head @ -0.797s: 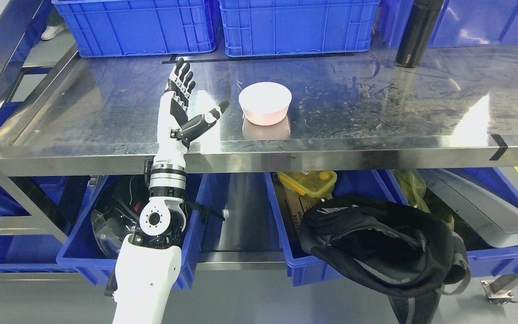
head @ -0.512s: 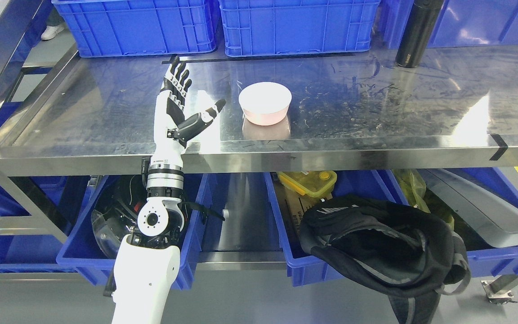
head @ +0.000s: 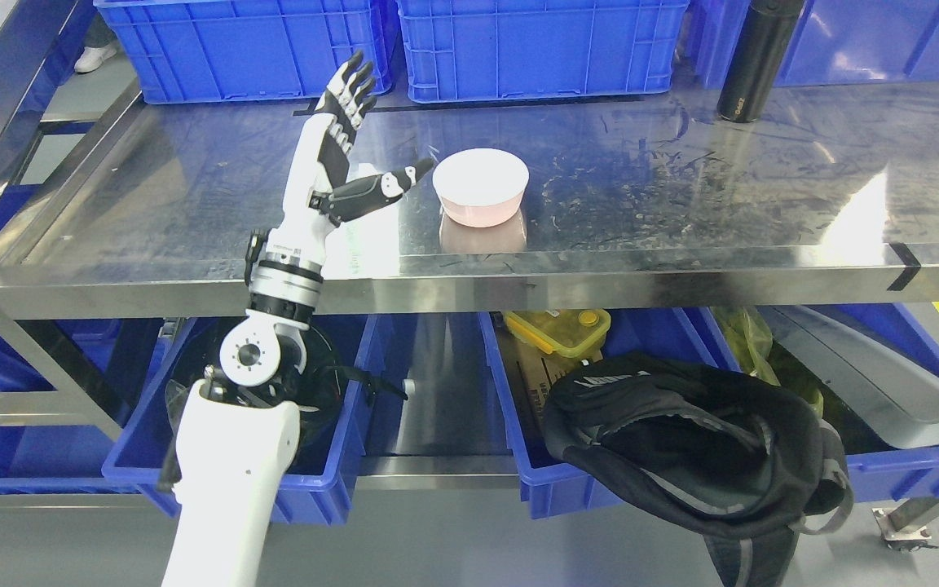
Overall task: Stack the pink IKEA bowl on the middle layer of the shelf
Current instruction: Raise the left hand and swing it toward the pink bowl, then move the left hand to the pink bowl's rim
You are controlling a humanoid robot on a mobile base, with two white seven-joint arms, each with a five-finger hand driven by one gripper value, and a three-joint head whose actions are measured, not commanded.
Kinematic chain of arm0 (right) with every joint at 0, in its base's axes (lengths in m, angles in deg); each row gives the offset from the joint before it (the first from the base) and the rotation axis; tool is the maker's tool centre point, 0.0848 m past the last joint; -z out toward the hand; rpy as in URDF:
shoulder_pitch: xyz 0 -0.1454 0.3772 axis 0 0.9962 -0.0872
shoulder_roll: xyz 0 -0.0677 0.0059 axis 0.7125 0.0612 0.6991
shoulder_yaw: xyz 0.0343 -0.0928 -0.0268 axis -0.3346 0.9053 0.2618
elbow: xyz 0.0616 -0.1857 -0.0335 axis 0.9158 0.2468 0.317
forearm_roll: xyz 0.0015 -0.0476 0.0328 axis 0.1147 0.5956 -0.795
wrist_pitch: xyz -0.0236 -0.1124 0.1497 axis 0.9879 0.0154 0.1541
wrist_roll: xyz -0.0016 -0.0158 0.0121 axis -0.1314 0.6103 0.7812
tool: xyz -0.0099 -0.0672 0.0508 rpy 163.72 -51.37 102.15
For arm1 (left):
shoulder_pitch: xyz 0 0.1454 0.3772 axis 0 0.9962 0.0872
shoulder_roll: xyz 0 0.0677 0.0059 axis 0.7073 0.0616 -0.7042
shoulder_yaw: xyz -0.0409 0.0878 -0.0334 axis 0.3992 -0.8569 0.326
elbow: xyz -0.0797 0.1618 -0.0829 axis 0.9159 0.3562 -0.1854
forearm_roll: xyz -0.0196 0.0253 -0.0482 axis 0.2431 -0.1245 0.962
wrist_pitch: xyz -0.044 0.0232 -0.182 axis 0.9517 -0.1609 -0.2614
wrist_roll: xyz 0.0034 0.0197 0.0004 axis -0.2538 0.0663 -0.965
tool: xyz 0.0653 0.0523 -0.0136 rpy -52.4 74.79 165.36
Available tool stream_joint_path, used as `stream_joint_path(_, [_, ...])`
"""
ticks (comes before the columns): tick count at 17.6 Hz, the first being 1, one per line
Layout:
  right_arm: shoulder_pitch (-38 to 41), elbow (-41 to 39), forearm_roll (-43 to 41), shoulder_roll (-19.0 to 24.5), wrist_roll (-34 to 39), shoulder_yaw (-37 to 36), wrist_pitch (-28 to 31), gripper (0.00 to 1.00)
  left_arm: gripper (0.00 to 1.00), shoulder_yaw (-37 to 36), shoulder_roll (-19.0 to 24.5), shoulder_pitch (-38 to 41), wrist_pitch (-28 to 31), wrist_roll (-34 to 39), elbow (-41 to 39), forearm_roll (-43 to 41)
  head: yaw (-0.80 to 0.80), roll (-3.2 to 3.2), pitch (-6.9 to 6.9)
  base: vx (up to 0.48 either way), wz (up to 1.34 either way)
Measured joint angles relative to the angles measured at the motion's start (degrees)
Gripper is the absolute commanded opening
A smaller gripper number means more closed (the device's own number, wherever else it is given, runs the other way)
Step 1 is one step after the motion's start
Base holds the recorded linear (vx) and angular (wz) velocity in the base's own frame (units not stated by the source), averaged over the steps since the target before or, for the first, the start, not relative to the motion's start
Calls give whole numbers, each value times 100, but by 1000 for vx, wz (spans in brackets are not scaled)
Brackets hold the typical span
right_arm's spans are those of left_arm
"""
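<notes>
Change: the white-and-black left hand has risen and swung towards the bowl.
Hand: fingers spread, holding nothing, thumb tip well above the rim's height, short of the bowl.
Bowl: round pink plastic bowl rests on the steel shelf, ungrasped.
Meaning: grasp looks imminent.

You are looking at a pale pink round plastic bowl on a silver, scuffed stainless-steel shelf. Your left hand is white with black fingers. At the far edge stand bright blue ribbed plastic crates and a matte black cylindrical flask. Lower, near right, you see a translucent yellow lidded box and a black fabric backpack.
</notes>
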Motion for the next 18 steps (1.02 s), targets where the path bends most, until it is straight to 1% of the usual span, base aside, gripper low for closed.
stream_joint_path(2, [0,0,0,0,2,0,0,100,100,-99,245,-411,214,-992,14,-770,0,0,0,0,0])
stream_joint_path(4, [0,0,0,0,1,0,0,100,100,-208,434,-732,311,-1669,23,-1516,0,0,0,0,0])
stream_joint_path(7, [0,0,1,0,8,0,0,100,98,-334,649,-1087,329,-2043,30,-2246,0,0,0,0,0])
stream_joint_path(8, [0,0,1,0,14,0,0,100,94,-378,696,-1192,261,-2145,26,-2420,0,0,0,0,0])
stream_joint_path(9, [0,0,1,0,32,0,0,100,93,-420,719,-1297,225,-2306,20,-2573,0,0,0,0,0])
stream_joint_path(11, [0,0,1,0,34,0,0,100,93,-506,731,-1471,200,-2942,6,-2843,0,0,0,0,0])
stream_joint_path(14, [0,0,1,0,17,0,0,100,93,-677,720,-1906,518,-4196,-25,-3569,0,0,0,0,0])
stream_joint_path(15, [0,0,1,0,5,0,0,100,93,-738,698,-2013,555,-4390,-32,-3816,0,0,0,0,0])
stream_joint_path(17, [0,0,1,0,-3,0,0,100,78,-896,649,-2180,624,-4630,-46,-4402,0,0,0,0,0])
stream_joint_path(18, [0,0,1,0,-3,0,0,100,73,-969,618,-2235,638,-4704,-53,-4674,0,0,0,0,0])
